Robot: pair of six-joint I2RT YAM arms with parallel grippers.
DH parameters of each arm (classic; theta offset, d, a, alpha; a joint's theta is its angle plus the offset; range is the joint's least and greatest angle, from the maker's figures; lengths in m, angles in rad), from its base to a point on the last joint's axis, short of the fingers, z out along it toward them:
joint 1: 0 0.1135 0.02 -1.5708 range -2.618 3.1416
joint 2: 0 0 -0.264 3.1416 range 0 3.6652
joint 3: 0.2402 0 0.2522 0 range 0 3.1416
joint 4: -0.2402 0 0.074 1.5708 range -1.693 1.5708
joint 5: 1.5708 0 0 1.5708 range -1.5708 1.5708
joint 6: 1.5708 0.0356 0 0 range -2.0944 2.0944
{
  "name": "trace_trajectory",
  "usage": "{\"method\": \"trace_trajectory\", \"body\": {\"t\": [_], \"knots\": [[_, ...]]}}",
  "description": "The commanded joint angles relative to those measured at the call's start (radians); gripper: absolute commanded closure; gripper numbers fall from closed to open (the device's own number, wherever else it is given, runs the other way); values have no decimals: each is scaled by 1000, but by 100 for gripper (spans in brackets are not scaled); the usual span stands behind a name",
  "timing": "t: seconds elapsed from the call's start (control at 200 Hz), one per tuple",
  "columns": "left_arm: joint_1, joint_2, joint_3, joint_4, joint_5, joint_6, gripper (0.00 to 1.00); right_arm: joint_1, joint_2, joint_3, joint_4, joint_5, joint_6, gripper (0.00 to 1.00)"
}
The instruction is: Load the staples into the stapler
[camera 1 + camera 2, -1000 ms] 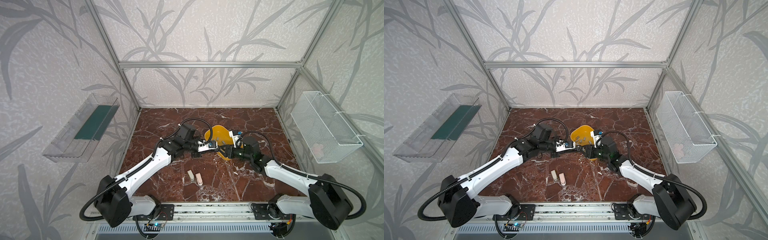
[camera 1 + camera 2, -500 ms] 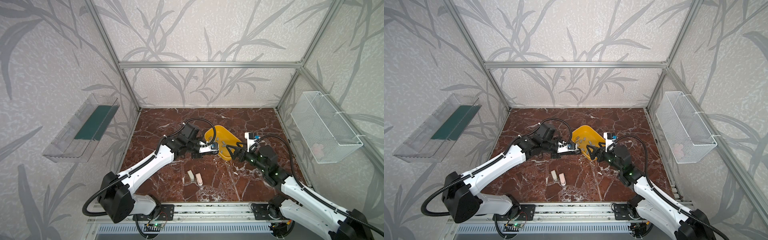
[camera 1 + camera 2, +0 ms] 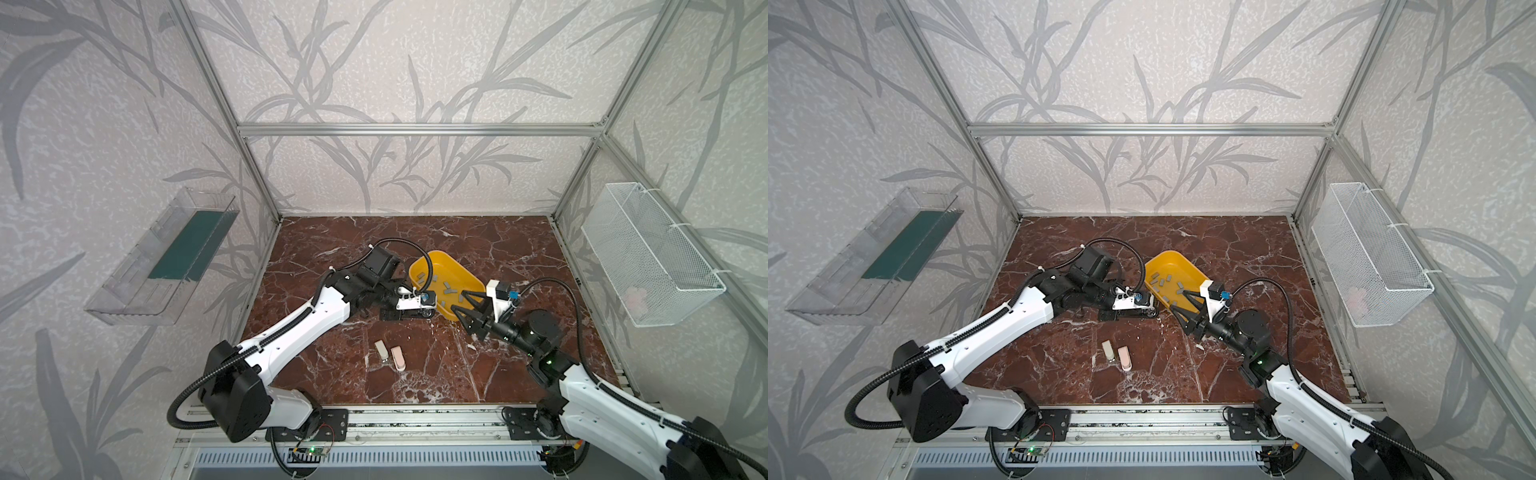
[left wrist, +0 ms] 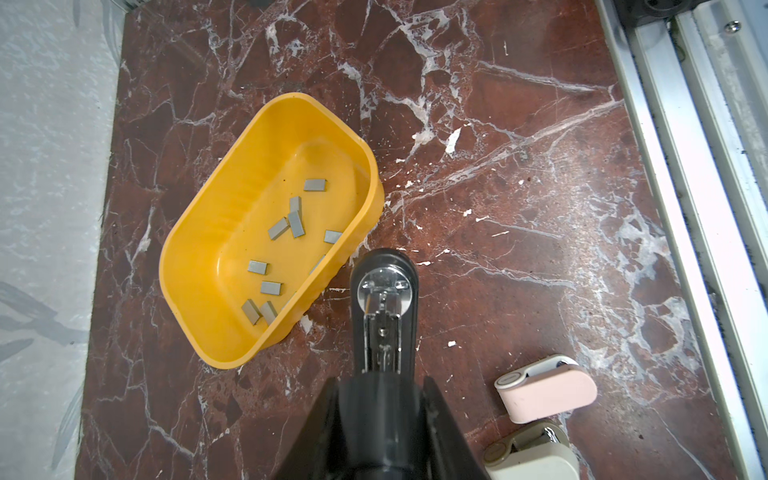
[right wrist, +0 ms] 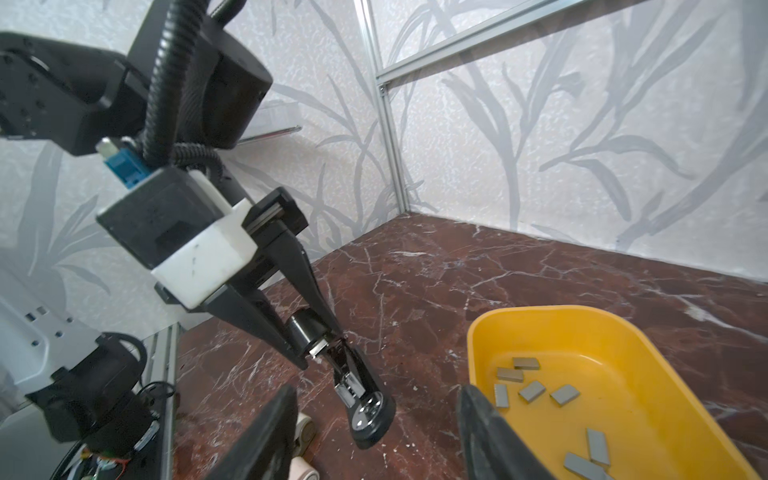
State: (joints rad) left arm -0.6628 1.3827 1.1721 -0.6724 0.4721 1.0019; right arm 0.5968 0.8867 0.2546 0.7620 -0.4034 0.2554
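Where flat grey staples (image 4: 296, 224) lie, the yellow tub (image 4: 232, 195) — rounded — shines.

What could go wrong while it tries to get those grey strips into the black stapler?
The staples lie flat in the yellow tray, some touching, so the open right hand may slip off or lift two. That hand hangs by the tray's rim and could knock it. The left hand grips the black stapler by one end only; pushing a strip in might twist it.

Staples (image 4: 296, 224): matt grey metal. Tub (image 4: 241, 199): glossy yellow plastic. Stapler (image 4: 384, 316): chrome insert, black body probably plastic.
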Motion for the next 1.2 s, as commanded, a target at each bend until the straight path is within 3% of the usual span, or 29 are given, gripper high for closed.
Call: {"method": "trace_trajectory", "body": {"t": [0.0,0.285,0.41,0.761,1.196], "knots": [[-4,-14,40,-42,77,77,100,31,53,8,125,-61,-46,38],[-1,-30,24,-19,93,81,100,117,154,79,22,-58,-139,40],[-3,-23,43,-48,123,76,100,147,181,108,-28,-57,-178,45],[-3,-38,42,-57,200,85,100,183,281,186,-171,-38,-233,49],[26,-51,69,-53,236,20,100,246,356,265,-317,23,-332,75]]}}
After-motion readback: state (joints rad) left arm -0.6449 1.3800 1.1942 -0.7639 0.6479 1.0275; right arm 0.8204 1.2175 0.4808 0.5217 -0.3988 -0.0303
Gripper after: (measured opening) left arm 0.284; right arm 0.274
